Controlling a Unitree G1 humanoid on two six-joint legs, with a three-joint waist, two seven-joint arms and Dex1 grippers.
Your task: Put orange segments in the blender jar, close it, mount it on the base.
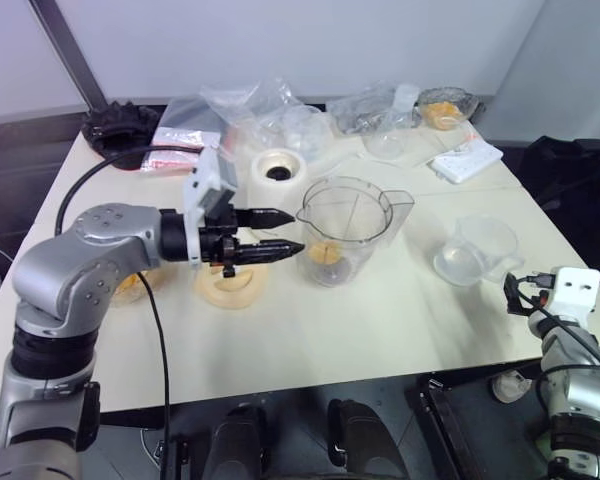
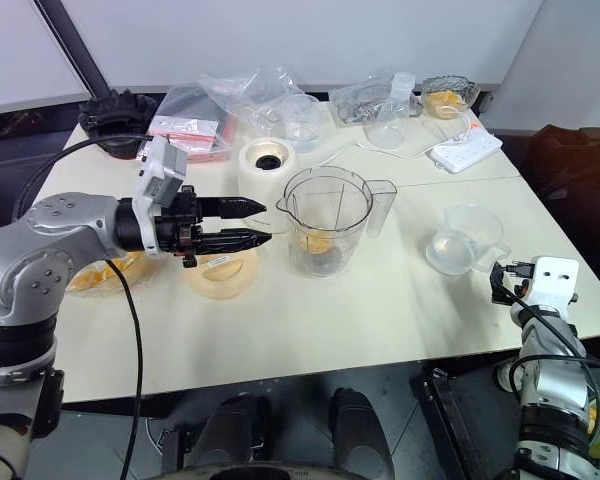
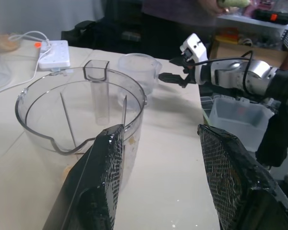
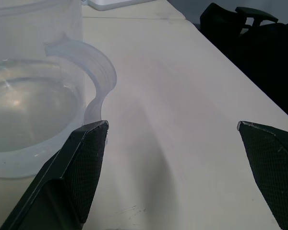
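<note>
One jar (image 1: 344, 230), one base (image 1: 278, 170); left gripper (image 1: 285, 233) level, released beside the jar; right gripper (image 4: 173, 139) spread wide, empty.

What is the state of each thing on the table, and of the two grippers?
blender jar: upright on the table, no lid, orange segments at the bottom, not on the base.
base: upright, socket empty.
peach-coloured lid: lying flat on the table.
small clear jug: upright, some clear liquid at the bottom.
left gripper: open, holding nothing, beside the jar.
right gripper: open, holding nothing, near the jug.
</note>
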